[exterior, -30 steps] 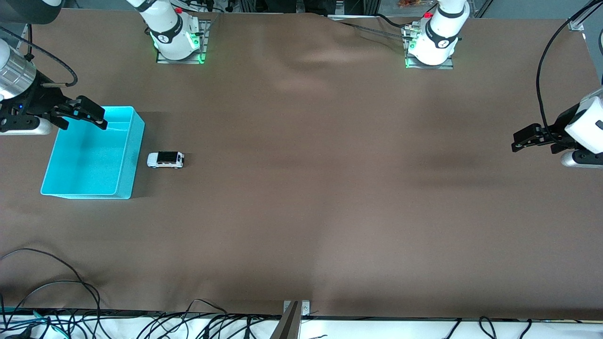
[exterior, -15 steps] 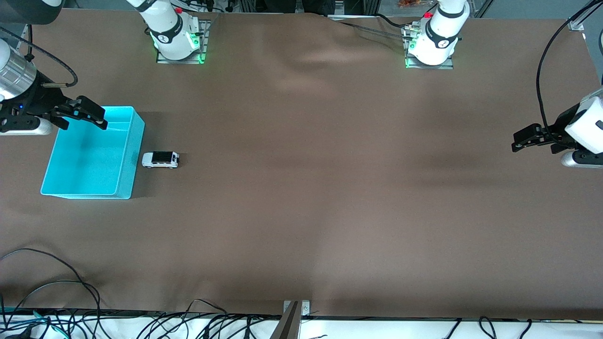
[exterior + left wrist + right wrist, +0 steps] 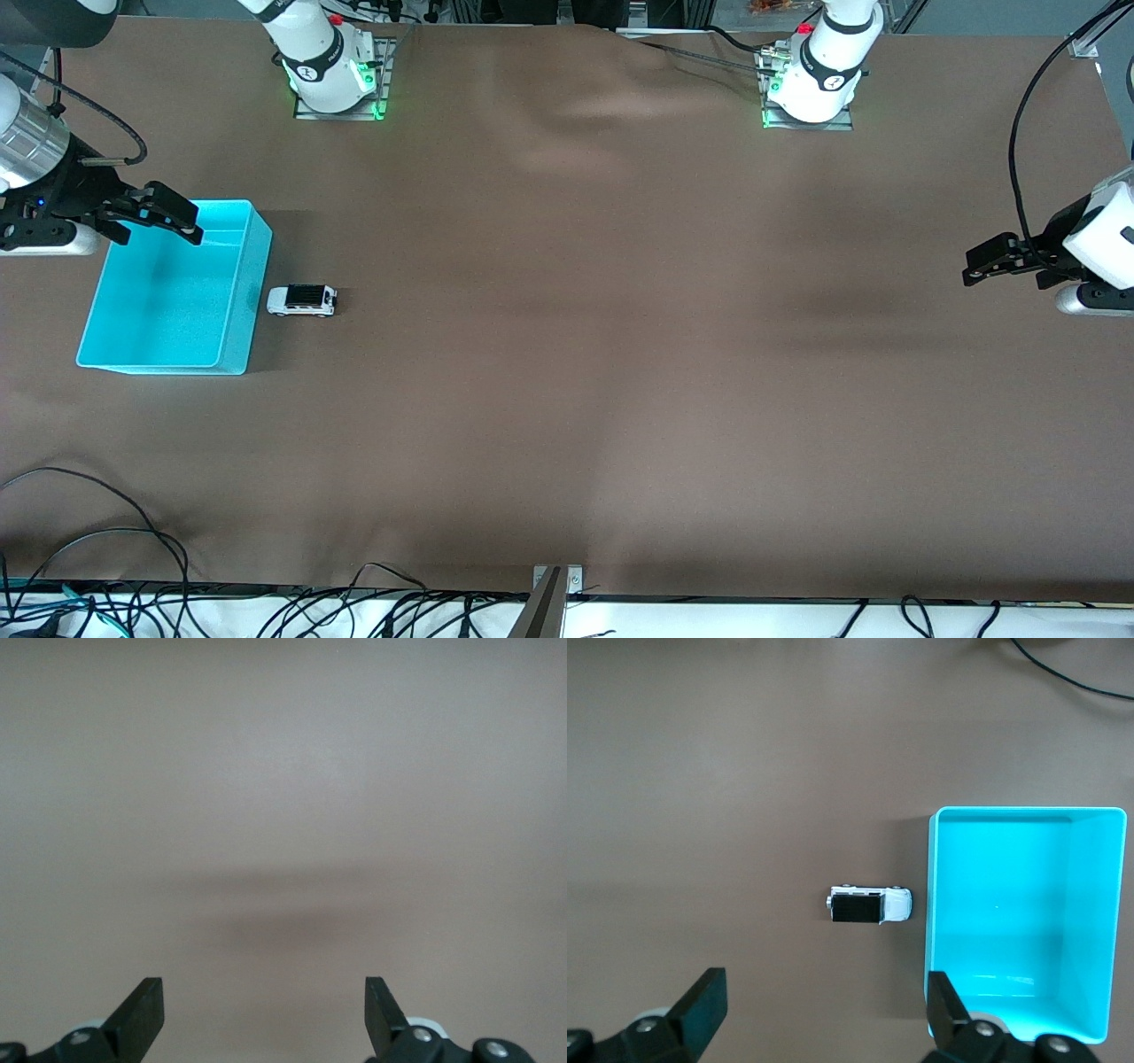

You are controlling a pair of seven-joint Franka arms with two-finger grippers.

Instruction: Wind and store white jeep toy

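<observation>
One brown table carries the white jeep toy just beside a cyan bin. Right gripper hangs spread and empty over the bin; left gripper waits likewise over bare cloth.

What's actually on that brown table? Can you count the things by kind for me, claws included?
Toy cars: 1, the white jeep toy, standing on the table beside the bin.
Bins: 1, the turquoise bin, nothing in it.
Claws: 2, the right claw open over the bin's rim, the left claw open, waiting over bare table.
Total: 4
</observation>
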